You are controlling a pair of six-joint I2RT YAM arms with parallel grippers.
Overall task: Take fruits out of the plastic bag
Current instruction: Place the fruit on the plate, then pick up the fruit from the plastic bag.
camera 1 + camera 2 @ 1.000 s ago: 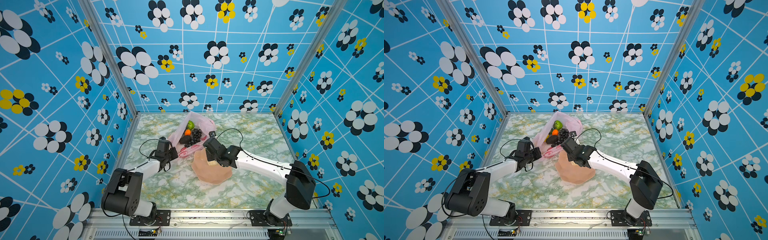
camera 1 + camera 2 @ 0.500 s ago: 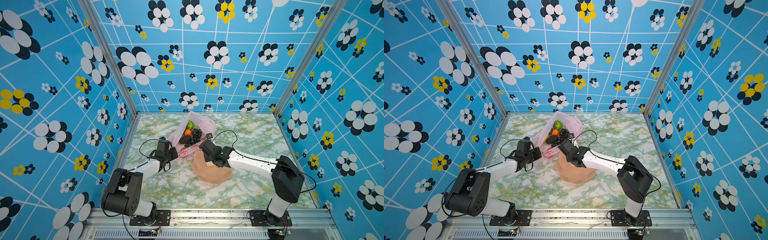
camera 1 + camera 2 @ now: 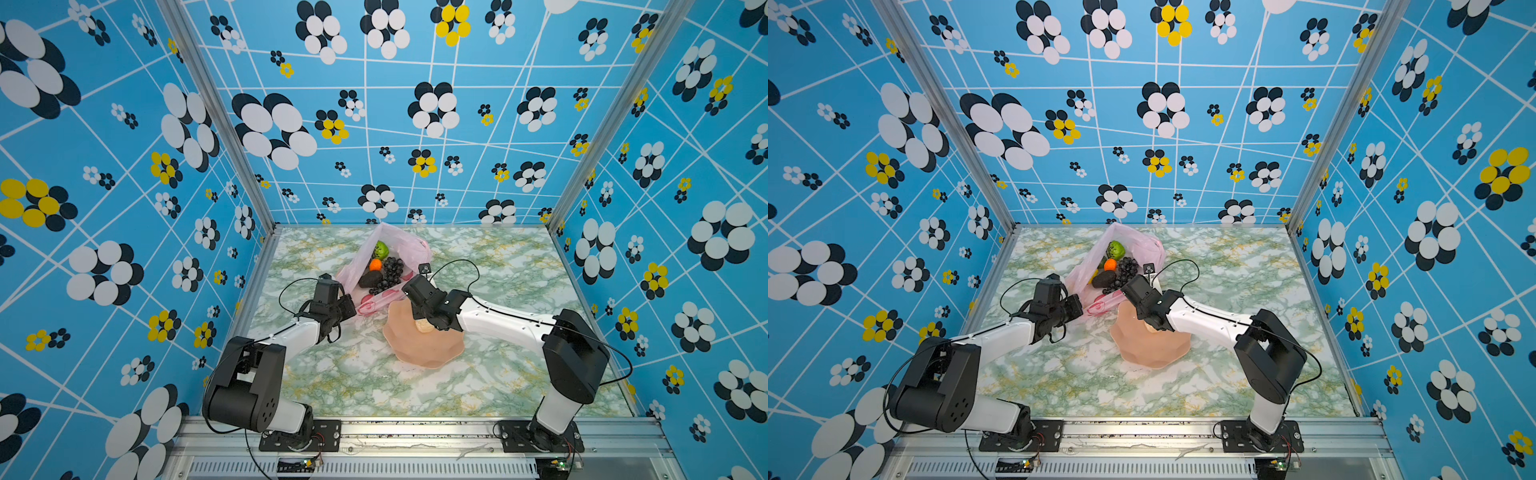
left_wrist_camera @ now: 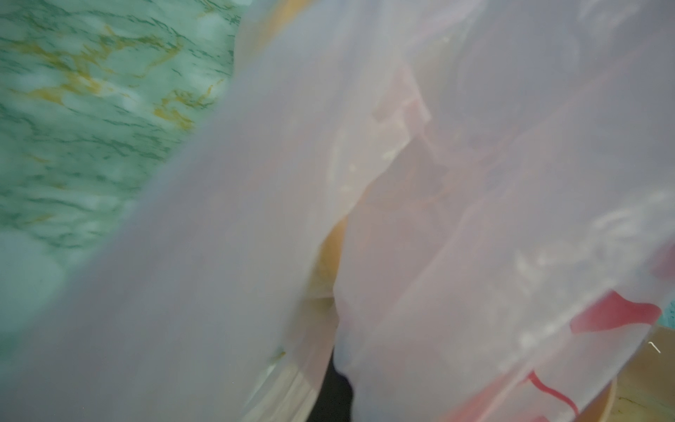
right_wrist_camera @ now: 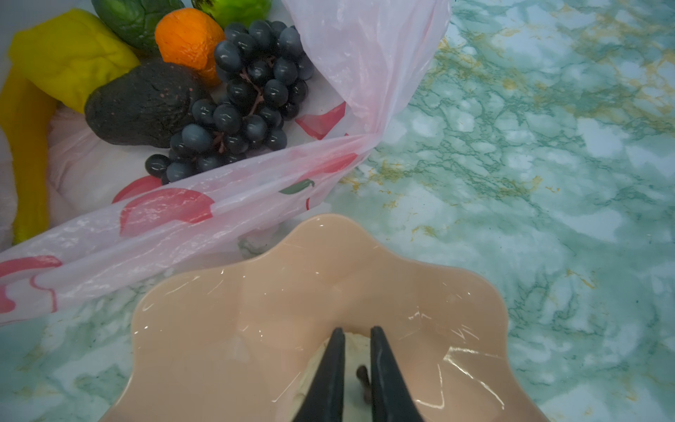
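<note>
At left, the left pincer (image 3: 351,309) is pinching the bag (image 3: 409,245) by its edge. Grapes (image 5: 248,98), avocado (image 5: 142,106), orange (image 5: 188,38) and banana (image 5: 29,157) are lying inside the bag on the desk (image 3: 374,386). At right, the right pincer (image 5: 357,330) is sitting slightly spread over the pale piece (image 5: 312,372) on the plate (image 5: 255,310).

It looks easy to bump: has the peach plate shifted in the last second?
No. The plate keeps its place against the table's marble veins.

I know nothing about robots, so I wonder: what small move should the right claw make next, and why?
Probably open the right gripper wider: the pale piece looks set on the plate, and the jaws stand close around its stem.
</note>
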